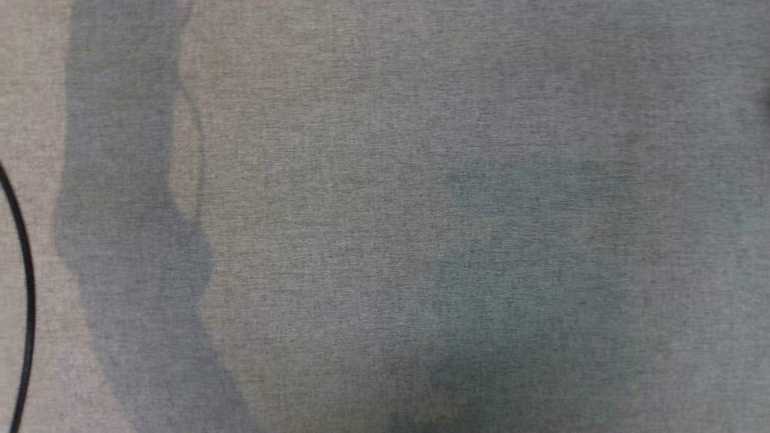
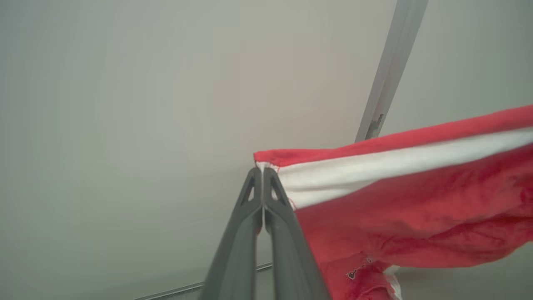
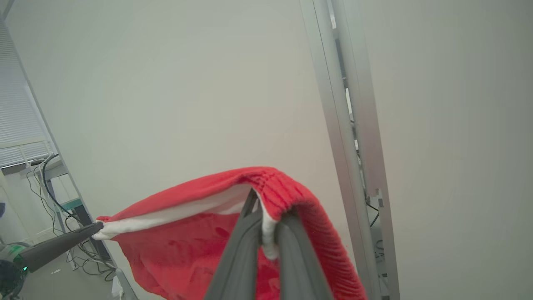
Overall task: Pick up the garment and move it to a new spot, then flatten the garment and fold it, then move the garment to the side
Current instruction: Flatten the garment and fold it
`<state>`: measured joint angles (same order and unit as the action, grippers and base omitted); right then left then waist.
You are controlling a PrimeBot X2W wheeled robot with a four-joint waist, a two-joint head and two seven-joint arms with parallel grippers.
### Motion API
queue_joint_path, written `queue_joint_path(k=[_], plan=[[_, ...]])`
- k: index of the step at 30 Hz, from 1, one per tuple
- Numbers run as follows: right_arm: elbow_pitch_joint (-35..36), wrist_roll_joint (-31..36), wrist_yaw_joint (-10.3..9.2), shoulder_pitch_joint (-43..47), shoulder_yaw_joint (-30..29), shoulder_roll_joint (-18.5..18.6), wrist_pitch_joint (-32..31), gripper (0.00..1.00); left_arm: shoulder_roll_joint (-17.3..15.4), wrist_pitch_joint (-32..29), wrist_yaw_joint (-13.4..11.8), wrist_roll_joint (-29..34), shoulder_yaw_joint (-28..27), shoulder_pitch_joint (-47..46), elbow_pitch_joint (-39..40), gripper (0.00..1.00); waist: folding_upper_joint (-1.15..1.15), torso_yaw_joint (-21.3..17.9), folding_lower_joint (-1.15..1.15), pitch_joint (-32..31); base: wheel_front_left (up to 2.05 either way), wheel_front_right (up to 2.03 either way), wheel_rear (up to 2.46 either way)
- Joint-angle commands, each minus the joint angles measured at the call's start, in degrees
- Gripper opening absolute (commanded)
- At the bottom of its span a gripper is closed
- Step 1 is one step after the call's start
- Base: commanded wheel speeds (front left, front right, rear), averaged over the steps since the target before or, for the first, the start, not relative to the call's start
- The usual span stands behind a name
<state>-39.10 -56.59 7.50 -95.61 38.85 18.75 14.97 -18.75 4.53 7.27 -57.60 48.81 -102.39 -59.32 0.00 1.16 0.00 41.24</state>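
Bright red across the garment (image 2: 416, 208), with a broad white band along its edge and a small dark mark low on the cloth. Ribbed red knit at the fold by the right hand (image 3: 266, 212). Plain dark grey on the fingers of the right hand and the left hand (image 2: 262, 168). Heathered grey-beige weave on the bench (image 1: 385, 180), mottled with darker grey shadow patches. Black on the cable (image 1: 24, 288) at the left. Pale grey-white on the wall (image 2: 125, 104); silver-grey on the metal post (image 3: 345, 125); white slats on the blinds (image 3: 21, 125).

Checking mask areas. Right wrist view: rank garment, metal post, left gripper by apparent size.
Largest: garment and metal post, too close to rank.
Smallest: left gripper, though farther from the camera.
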Motion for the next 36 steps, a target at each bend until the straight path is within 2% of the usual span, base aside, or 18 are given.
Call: queue_joint_path(k=[1, 4, 10, 16, 22, 29, 36], plan=[[0.1, 0.1, 0.00, 1.4, 0.2, 0.5, 0.2, 0.00, 0.1, -0.2, 0.2, -0.6, 0.4, 1.6, -0.1, 0.00, 0.00, 0.3, 0.00, 0.0, 0.00, 0.00, 0.00], [1.6, -0.5, 0.01, 5.3, 2.3, 1.4, 0.3, 0.00, 0.7, -0.8, 0.3, -2.0, 2.4, 5.2, 2.9, 0.00, 0.00, 0.8, 0.00, -0.9, 0.00, 0.00, 0.00], [8.4, -4.6, 0.01, 15.1, 8.0, 5.1, 0.2, 0.00, -2.2, -1.8, 0.2, -6.9, 5.0, 15.3, 9.7, 0.00, 0.00, 0.5, 0.00, -5.0, 0.00, 0.00, 0.00], [15.2, -8.9, 0.01, 25.4, 10.4, 8.3, 0.2, 0.00, -6.8, -1.6, 0.2, -11.5, 6.4, 26.0, 16.8, 0.00, 0.00, -0.3, 0.00, -10.8, 0.00, 0.00, 0.00], [20.2, -13.8, 0.01, 36.4, 12.2, 10.1, 0.3, 0.00, -11.6, -4.1, 0.2, -15.9, 7.7, 37.7, 23.8, 0.00, 0.00, -1.4, 0.00, -17.8, 0.00, 0.00, 0.00], [23.5, -16.3, 0.02, 47.3, 15.9, 13.9, 0.3, 0.00, -16.6, -6.0, -3.4, -19.4, 9.8, 50.7, 34.9, 0.00, 0.00, -1.8, 0.00, -25.3, 0.00, 0.00, 0.00], [30.0, -17.1, 0.01, 58.6, 16.3, 17.9, 0.2, 0.00, -22.7, -3.3, -8.9, -22.0, 11.2, 63.8, 47.7, 0.00, 0.00, -2.9, 0.00, -29.9, 0.00, 0.00, 0.00]])
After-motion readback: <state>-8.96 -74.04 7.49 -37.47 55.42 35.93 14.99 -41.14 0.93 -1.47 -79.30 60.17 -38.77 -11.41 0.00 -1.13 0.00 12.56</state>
